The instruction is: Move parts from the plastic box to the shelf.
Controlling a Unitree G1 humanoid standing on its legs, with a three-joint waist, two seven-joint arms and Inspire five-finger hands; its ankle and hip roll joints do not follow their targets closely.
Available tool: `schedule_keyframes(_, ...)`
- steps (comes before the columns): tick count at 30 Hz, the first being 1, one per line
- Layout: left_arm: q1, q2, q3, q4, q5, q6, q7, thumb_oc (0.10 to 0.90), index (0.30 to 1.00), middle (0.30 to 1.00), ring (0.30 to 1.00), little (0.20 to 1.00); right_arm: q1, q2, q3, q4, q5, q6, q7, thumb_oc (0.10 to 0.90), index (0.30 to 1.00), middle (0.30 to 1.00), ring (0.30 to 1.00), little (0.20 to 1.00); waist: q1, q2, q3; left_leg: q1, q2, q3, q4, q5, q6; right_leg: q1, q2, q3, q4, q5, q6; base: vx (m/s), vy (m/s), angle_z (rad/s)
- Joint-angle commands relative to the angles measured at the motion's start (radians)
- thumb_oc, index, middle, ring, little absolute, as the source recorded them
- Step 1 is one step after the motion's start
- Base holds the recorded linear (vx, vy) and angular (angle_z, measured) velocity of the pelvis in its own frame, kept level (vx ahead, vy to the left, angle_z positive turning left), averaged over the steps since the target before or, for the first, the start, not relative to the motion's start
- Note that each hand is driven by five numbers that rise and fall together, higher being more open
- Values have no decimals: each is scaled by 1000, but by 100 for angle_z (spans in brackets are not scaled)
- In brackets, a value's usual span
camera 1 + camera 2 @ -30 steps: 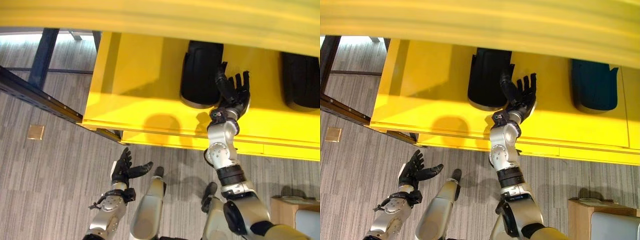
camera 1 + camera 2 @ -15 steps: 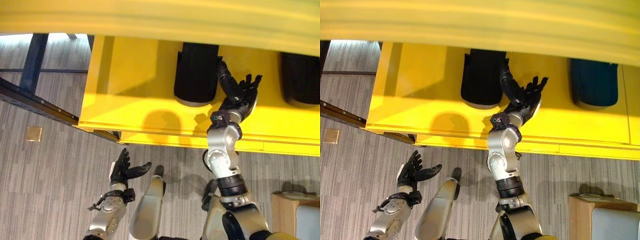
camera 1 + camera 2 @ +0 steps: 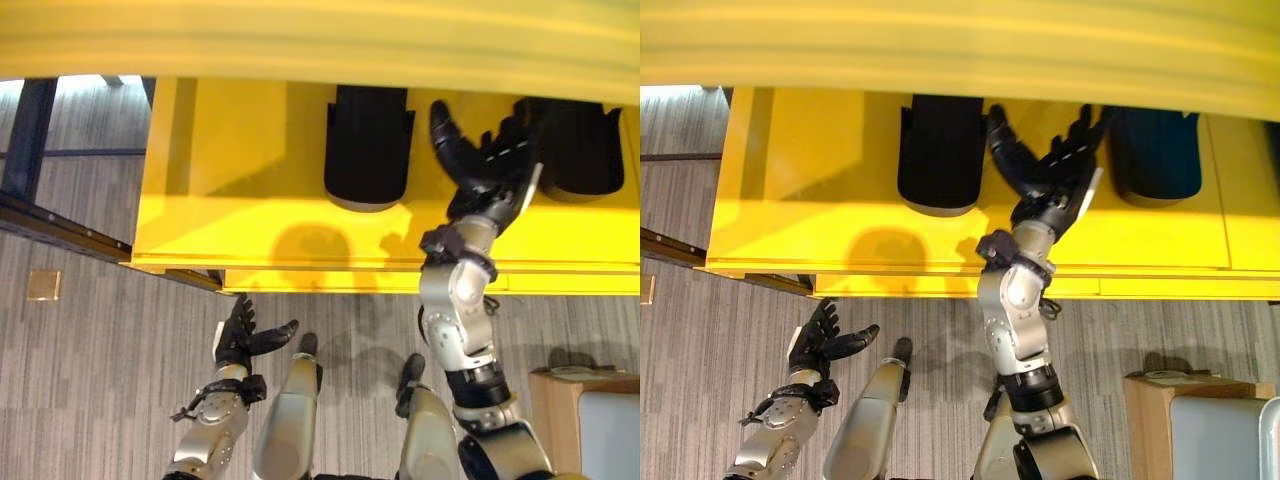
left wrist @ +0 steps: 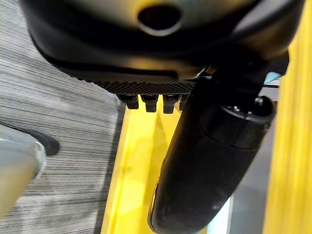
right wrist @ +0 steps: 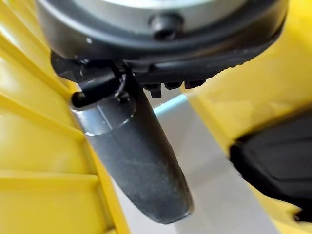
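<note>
Left hand [image 3: 240,338]: low over the grey carpet [image 3: 90,380], below and in front of the shelf's near edge. Fingers straight and spread, thumb out, holding nothing.

Shelf [image 3: 250,200]: a wide yellow surface across the upper part of both eye views. Its left end is bare. A second yellow board [image 3: 320,35] overhangs it along the top, so the room above the shelf looks low.

Left part [image 3: 368,145]: a dark, oblong moulded piece lying on the shelf. Its long axis runs from the shelf's near side toward the back, and its rounded end faces the robot.

Right hand [image 3: 1050,175]: raised over the shelf, between the two dark parts and just to the right of the left one. Fingers splayed wide and pointing toward the back, palm empty. I cannot tell whether the thumb touches the left part.

Right part [image 3: 1155,150]: a second dark oblong piece, lying parallel to the first, just right of the right hand's fingers.

Key relation: the right hand is far nearer both parts than the left hand. Both parts already lie on the shelf, so my judgement is that the hand needs a clear path back toward the robot, through the gap between them.

Wooden crate [image 3: 1175,425]: on the floor at lower right, well apart from the shelf.
</note>
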Motion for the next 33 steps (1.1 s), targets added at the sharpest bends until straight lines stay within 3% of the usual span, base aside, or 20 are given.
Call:
schedule_keyframes(1,54,44,66,-148,13,-78,-26,900,1000,1000,1000,1000,-17,-66,-14,-193,93,-85,154,900,1000,1000,1000,1000,2,-18,-63,42,45,21,-124,57,3,60,8,-2,9,-23,-14,19,-31,-7)
schedule_keyframes(8,76,49,118,-167,16,-78,-56,900,1000,1000,1000,1000,134,-145,24,-219,166,-34,302,900,1000,1000,1000,1000,-11,-44,-104,96,64,22,-233,106,-6,96,24,-20,-66,5,-6,27,-30,-3)
schedule_keyframes(11,106,73,161,-223,92,-92,-93,900,1000,1000,1000,1000,238,-206,-2,-221,143,-4,372,900,1000,1000,1000,1000,-22,-50,-144,141,79,23,-323,142,-10,125,36,-31,-124,22,5,73,-34,-2)
schedule_keyframes(17,186,114,208,-325,193,-136,-155,900,1000,1000,1000,1000,385,-273,-48,-245,110,18,467,900,1000,1000,1000,1000,-33,-44,-203,201,106,26,-431,188,-23,171,59,-53,-198,40,15,53,-31,-4)
schedule_keyframes(27,241,221,289,-477,334,-216,-190,900,1000,1000,1000,1000,464,-303,-88,-214,145,19,537,900,1000,1000,1000,1000,-29,-19,-278,265,144,15,-504,215,-46,223,95,-55,-234,24,12,45,-34,-1)
schedule_keyframes(30,246,244,317,-521,431,-233,-165,900,1000,1000,1000,1000,483,-307,-97,-215,151,16,550,900,1000,1000,1000,1000,-27,-12,-297,282,155,13,-514,218,-53,237,105,-56,-235,13,8,59,-50,3)
schedule_keyframes(33,247,276,343,-545,653,-248,-75,900,1000,1000,1000,1000,495,-303,-100,-217,166,4,551,900,1000,1000,1000,1000,-27,-7,-319,298,170,9,-521,219,-61,253,118,-53,-237,0,4,62,-59,-1)
